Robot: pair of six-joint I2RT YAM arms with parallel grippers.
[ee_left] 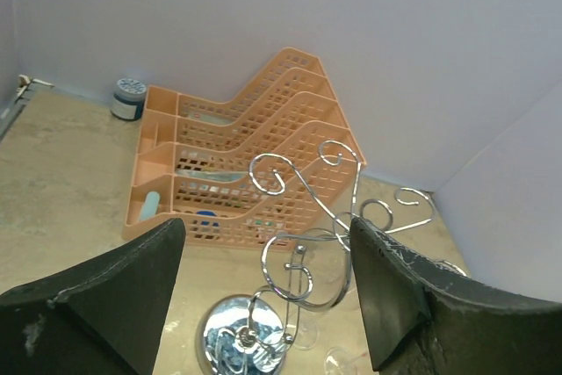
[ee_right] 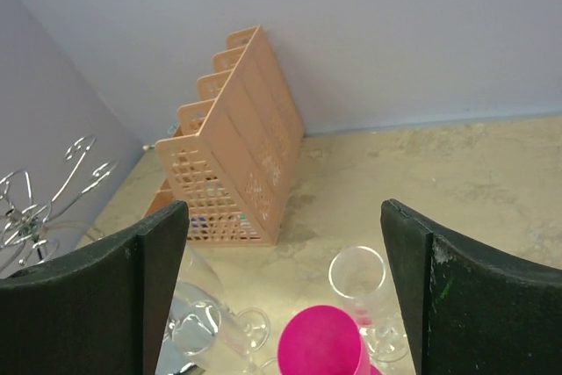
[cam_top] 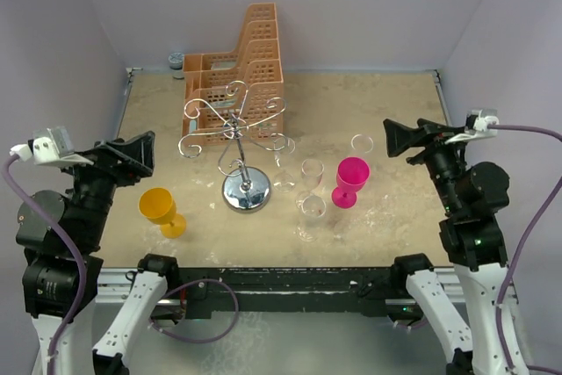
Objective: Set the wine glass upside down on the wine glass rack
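Spread wide: left gripper by the left edge, right gripper by the right; mid-table, wine glass rack, upright wine glass near; bare tabletop toward far-right corner.

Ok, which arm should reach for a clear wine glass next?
Right, probably. The clear glasses stand on its side of the rack, and the open right hand faces them. The left hand, also open, has the rack in its way.
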